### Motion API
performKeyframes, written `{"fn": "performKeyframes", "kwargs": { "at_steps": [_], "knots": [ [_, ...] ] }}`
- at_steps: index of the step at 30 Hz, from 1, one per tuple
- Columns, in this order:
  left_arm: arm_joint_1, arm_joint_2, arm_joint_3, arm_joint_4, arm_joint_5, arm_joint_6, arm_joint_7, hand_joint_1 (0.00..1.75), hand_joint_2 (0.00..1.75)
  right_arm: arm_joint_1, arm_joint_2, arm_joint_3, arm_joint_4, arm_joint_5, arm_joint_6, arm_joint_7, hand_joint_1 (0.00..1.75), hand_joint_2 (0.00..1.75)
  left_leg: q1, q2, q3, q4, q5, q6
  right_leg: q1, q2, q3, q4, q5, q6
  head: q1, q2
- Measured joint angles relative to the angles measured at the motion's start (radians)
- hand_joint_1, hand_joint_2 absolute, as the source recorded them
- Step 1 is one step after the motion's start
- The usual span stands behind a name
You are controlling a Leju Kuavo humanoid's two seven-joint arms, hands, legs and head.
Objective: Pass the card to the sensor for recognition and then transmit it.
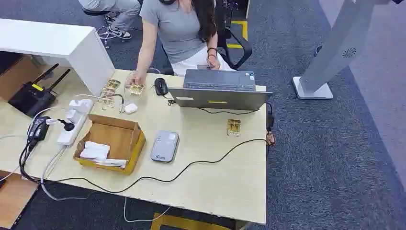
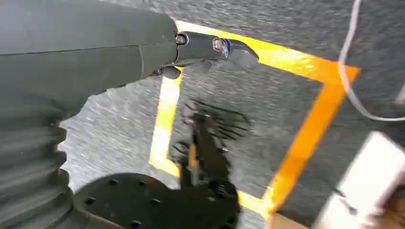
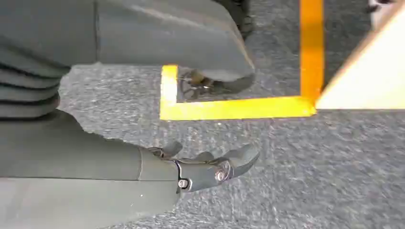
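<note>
Head view, desk: a light wooden desk [image 1: 215, 182] is standing on grey carpet, with a person [image 1: 179, 28] in a grey top sitting at its far side.
Head view, card: a small gold-patterned card [image 1: 233, 127] is lying flat on the desk, just in front of the open laptop [image 1: 219, 90] and apart from everything else.
Head view, sensor: a flat grey card reader [image 1: 165, 146] is lying near the middle of the desk, beside an open cardboard box [image 1: 111, 143]; a black cable [image 1: 210, 155] is trailing past it.
Head view, person's hand: it is resting on more gold cards [image 1: 136, 89] at the far edge, near a black mouse [image 1: 161, 86].
Left wrist view: the left hand [image 2: 143, 57] is hanging over carpet marked with yellow tape [image 2: 305, 138], fingers [image 2: 219, 47] stretched out and holding nothing.
Right wrist view: the right hand [image 3: 157, 167] is hanging over the same carpet, fingers [image 3: 224, 167] loosely extended and empty, near a desk corner [image 3: 367, 81].
</note>
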Motion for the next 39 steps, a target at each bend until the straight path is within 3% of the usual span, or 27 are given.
{"fn": "performKeyframes", "kwargs": {
  "at_steps": [6, 11, 29, 39],
  "knots": [
    [-0.003, -0.044, 0.134, -0.083, -0.013, -0.101, -0.048, 0.0, 1.75, -0.013, 0.006, -0.105, 0.022, 0.062, -0.039, -0.014, 0.0, 0.0, 0.0, 0.0, 0.0, 0.0, 0.0, 0.0, 0.0, 0.0, 0.0, 0.0, 0.0, 0.0, 0.0, 0.0],
    [0.021, -0.081, 0.185, -0.206, 0.028, -0.155, -0.065, 0.0, 1.75, -0.018, 0.017, -0.167, 0.039, 0.125, -0.09, 0.018, 0.0, 0.0, 0.0, 0.0, 0.0, 0.0, 0.0, 0.0, 0.0, 0.0, 0.0, 0.0, 0.0, 0.0, 0.0, 0.0],
    [0.198, -0.194, 0.2, -0.769, 0.238, -0.236, -0.161, 0.0, 1.75, -0.034, 0.053, -0.308, 0.093, 0.342, -0.217, 0.143, 0.0, 0.0, 0.0, 0.0, 0.0, 0.0, 0.0, 0.0, 0.0, 0.0, 0.0, 0.0, 0.0, 0.0, 0.0, 0.0],
    [0.306, -0.253, 0.187, -1.083, 0.367, -0.272, -0.217, 0.0, 1.75, -0.042, 0.078, -0.373, 0.117, 0.452, -0.259, 0.171, 0.0, 0.0, 0.0, 0.0, 0.0, 0.0, 0.0, 0.0, 0.0, 0.0, 0.0, 0.0, 0.0, 0.0, 0.0, 0.0]
  ]
}}
